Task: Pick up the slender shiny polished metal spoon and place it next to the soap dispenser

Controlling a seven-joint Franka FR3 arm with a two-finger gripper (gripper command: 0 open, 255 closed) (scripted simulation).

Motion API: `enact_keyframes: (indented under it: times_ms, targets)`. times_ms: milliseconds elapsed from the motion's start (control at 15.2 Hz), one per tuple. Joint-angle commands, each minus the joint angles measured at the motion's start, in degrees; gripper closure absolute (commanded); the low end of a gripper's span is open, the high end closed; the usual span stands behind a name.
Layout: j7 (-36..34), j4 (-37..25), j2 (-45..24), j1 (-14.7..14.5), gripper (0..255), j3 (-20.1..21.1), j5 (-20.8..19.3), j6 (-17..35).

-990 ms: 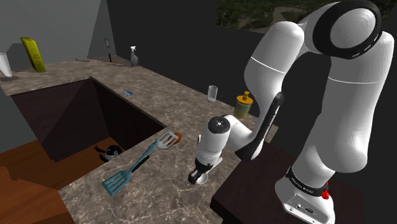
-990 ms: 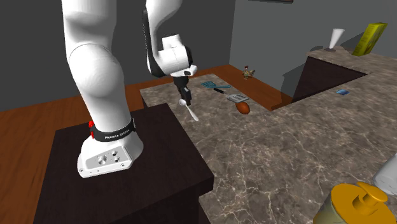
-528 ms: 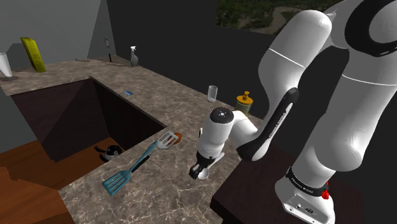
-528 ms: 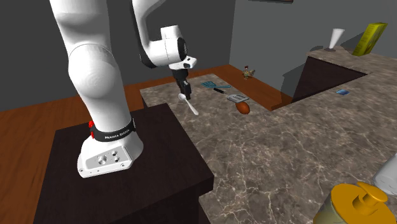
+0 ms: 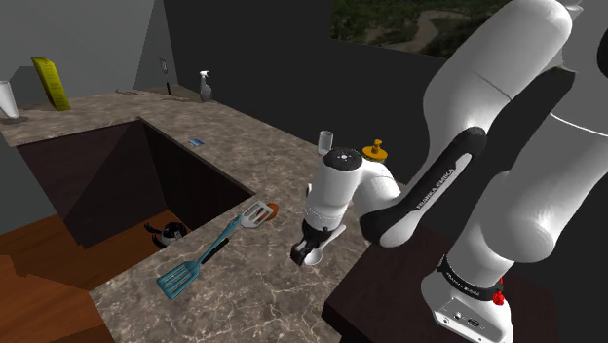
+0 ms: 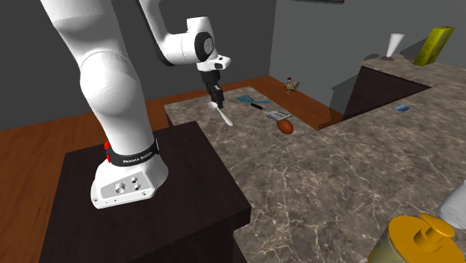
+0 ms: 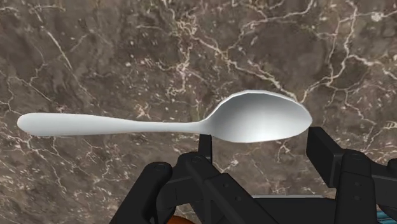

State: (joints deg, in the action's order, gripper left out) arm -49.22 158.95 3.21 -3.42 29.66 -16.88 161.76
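Spoon (image 7: pixel 191 126) is pinched by its bowl in the claw (image 7: pixel 261 140). It hangs above the counter (image 7: pixel 191 51), ready to go to the soap dispenser (image 5: pixel 374 151).

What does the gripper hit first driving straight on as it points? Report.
Past the spoon the gripper clasps, probably the marbled countertop; nothing else shows in that line, depth unclear.

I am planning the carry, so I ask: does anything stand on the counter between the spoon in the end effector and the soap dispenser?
Nothing visible does. The spoon hangs in the end effector; bare counter runs from under it to the soap dispenser. The grey spatula lies aside.
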Motion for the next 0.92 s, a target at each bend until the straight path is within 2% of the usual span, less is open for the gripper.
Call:
enact_keyframes:
  times_ms: [0, 396, 858]
  targets:
    - [4.17, 0.23, 2.53, -1.18, 255, -0.33, 5.26, -1.74]
    - [10.56, -0.08, 8.73, -4.95, 255, -2.51, 13.48, -7.52]
    - [14.44, -1.4, 14.86, -7.69, 255, -4.75, 18.0, -14.63]
